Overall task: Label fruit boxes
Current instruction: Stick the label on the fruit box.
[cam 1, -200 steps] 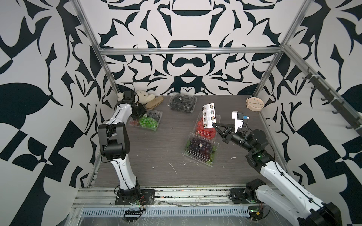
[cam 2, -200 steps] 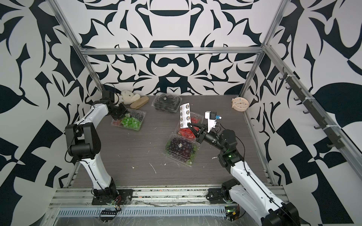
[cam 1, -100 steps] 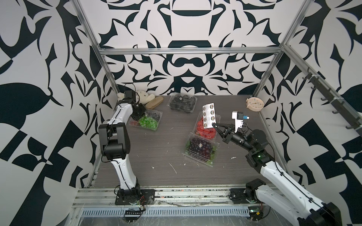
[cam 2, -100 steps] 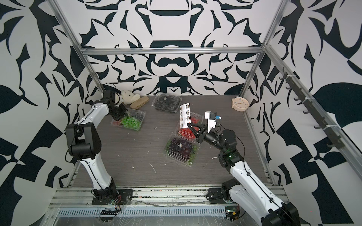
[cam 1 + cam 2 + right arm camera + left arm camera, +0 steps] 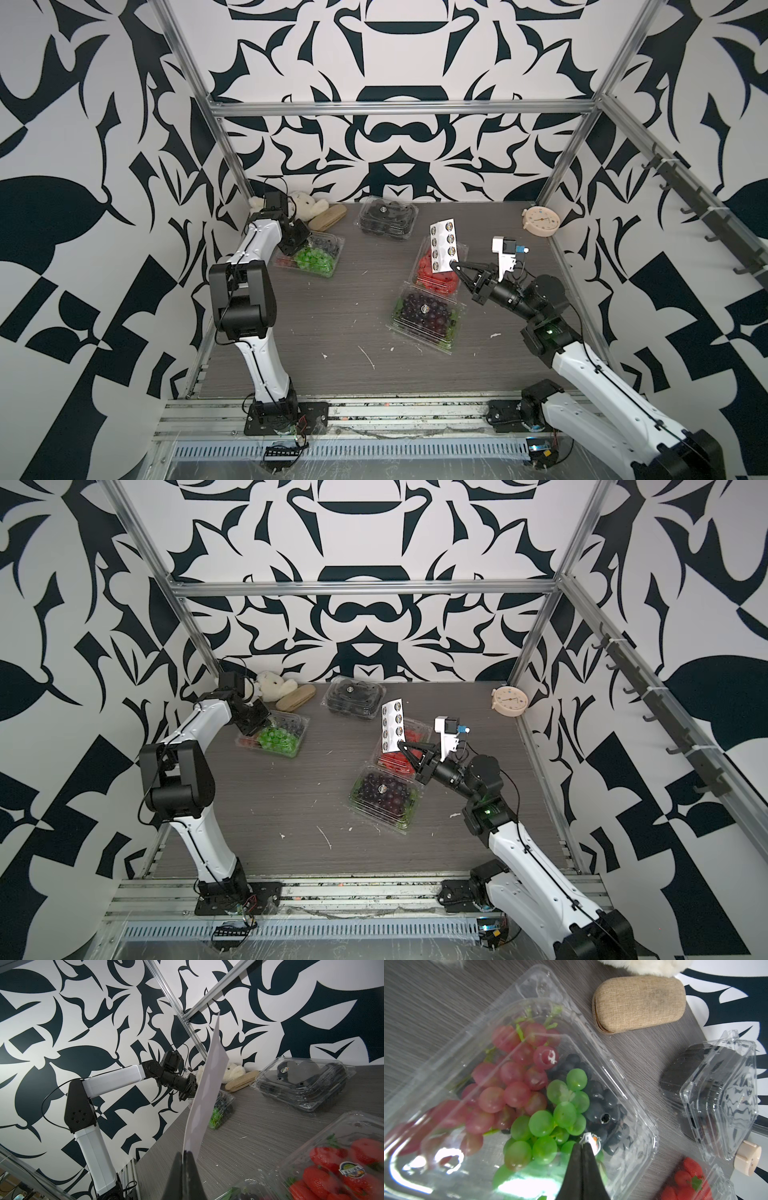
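White sticker sheet (image 5: 444, 245) stands clamped in right gripper (image 5: 454, 264) (over the strawberry box (image 5: 436, 282)); left gripper (image 5: 584, 1144), closed, sits at the mixed-grape box (image 5: 508, 1088).

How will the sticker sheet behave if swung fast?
The sticker sheet is probably light and fairly stiff: pinched only at one edge by the right gripper, it stands up unsupported. It looks thin, so it may bend or flutter.

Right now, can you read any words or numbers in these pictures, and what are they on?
Nothing reads clearly.
Strawberry box, round label: lettering too blurred.
Black berry box, label: too small.
Sticker sheet: print too small.
Clock face: numerals too small.
Sticker at the left gripper tip: mostly hidden.
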Robot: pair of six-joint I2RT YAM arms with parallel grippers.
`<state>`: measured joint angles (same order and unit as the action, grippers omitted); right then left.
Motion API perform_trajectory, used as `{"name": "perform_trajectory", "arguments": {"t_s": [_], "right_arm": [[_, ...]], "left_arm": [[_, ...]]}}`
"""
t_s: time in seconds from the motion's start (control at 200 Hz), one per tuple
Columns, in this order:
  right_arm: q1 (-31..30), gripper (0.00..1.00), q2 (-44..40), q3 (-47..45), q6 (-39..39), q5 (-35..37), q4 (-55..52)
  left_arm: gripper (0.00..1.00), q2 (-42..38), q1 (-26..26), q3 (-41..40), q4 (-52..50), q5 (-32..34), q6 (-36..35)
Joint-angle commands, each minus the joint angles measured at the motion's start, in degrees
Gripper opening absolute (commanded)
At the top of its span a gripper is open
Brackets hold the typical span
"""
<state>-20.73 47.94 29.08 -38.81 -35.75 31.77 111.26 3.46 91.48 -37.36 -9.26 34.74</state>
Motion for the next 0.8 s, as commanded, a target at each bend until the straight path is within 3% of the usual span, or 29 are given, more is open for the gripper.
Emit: {"name": "perform_trajectory", "arguments": {"t_s": [0.0, 0.42, 0.795], "right_arm": [[-0.1, 0.00, -0.3, 0.0, 0.3, -0.1, 2.7], [-0.1, 0.00, -0.2, 0.0, 0.4, 0.0, 2.7], [-0.2, 0.00, 0.0, 0.0, 0.4, 0.0, 2.7]], "left_arm": [[0.00, 0.2, -0.1, 0.5, -0.1, -1.4, 0.4], [0.00, 3.1, -0.2, 0.3, 0.1, -2.2, 0.5], [0.00, 4.0, -0.3, -0.2, 2.8, -6.9, 1.3]]}}
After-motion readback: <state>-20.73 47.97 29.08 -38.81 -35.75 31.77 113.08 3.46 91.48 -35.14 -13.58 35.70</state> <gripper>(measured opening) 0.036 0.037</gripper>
